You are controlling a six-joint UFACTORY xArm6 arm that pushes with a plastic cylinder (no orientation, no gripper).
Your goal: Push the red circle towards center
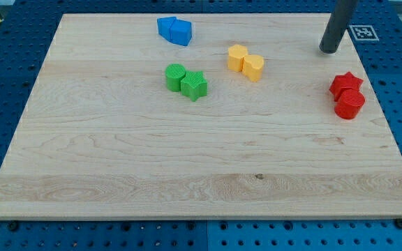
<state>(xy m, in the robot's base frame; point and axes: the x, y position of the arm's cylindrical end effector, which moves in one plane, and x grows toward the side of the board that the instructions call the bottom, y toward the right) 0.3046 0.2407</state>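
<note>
The red circle (350, 104) lies near the board's right edge, touching a red star (345, 84) just above it. My tip (330, 50) is at the view's top right, above and slightly left of the red star, apart from both red blocks. The dark rod runs up out of the view's top.
The wooden board (187, 174) sits on a blue pegboard. Two yellow blocks (246, 63) lie top centre, a green circle (176, 76) and green star (195, 86) left of them, and two blue blocks (174, 31) at the top. A tag marker (362, 32) lies at top right.
</note>
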